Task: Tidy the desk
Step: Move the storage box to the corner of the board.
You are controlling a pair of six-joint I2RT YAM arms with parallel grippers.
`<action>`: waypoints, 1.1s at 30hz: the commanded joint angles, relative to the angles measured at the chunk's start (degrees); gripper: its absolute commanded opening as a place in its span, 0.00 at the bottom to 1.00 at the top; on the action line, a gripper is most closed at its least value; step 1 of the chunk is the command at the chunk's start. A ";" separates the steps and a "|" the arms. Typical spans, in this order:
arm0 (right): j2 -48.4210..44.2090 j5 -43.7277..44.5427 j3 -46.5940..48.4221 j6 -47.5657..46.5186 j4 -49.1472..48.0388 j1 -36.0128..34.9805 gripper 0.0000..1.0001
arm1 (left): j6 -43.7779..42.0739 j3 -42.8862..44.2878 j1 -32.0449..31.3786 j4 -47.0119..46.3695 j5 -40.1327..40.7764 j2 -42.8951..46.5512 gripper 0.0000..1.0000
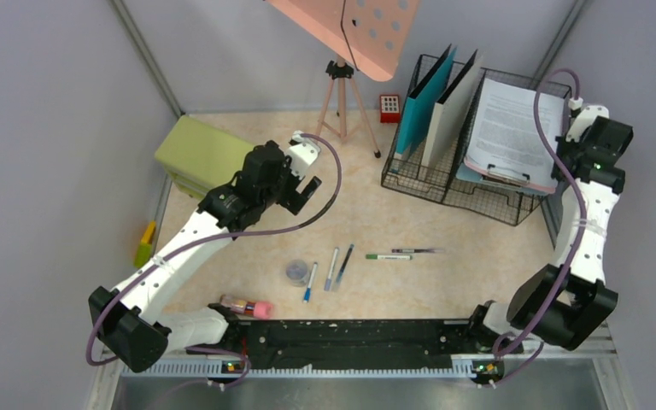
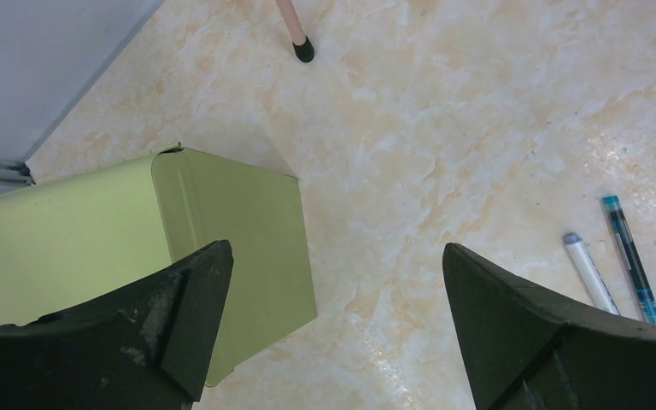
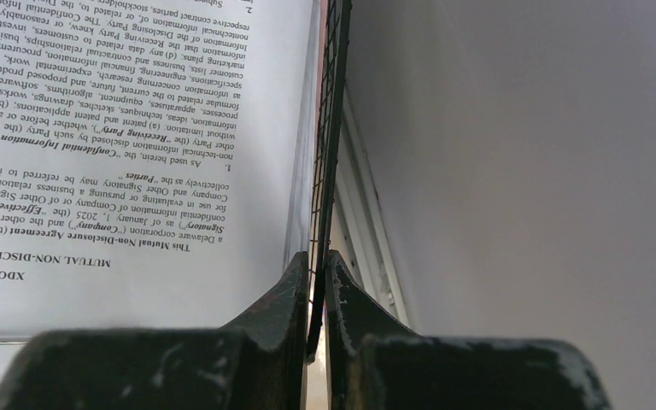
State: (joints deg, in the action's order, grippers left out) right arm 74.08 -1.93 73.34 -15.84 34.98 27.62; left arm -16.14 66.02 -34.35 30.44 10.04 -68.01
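1. While desk [image 1: 444, 248] carries everything, open room is mid-field only.
2. Wire rack [image 1: 478, 203], back right, close to grey wall [image 1: 641, 51]: right jaws clenched on its side mesh, probably to shift it.
3. Green cabinet [image 1: 201, 154], left edge: left jaws released, hovering near it.
4. Pens [image 1: 335, 266] loose near front rail [image 1: 350, 337].

Bare desk [image 1: 393, 224] lies between green cabinet [image 1: 201, 154] and wire rack [image 1: 444, 193]; pens [image 1: 333, 268] perhaps crowd the near strip.
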 commanded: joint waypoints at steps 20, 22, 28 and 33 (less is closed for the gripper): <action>25.47 -14.08 25.99 -20.19 6.27 0.89 0.00 | 0.68 2.59 1.61 -0.20 -0.39 -1.44 0.98; 25.42 -13.23 26.62 -20.21 6.83 1.46 0.00 | 0.67 2.01 1.65 -0.93 -0.61 -0.75 0.98; 25.05 -10.18 30.02 -18.04 8.93 1.74 0.15 | 0.58 0.22 1.64 -1.73 -0.59 0.91 0.98; 22.50 -10.67 31.42 -12.71 9.51 1.74 0.47 | 1.00 -0.90 1.73 -2.04 -0.66 2.77 0.98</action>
State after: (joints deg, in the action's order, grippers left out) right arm 99.39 -11.66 100.92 -31.33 42.63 28.77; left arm -16.14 65.98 -33.01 31.14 9.87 -68.18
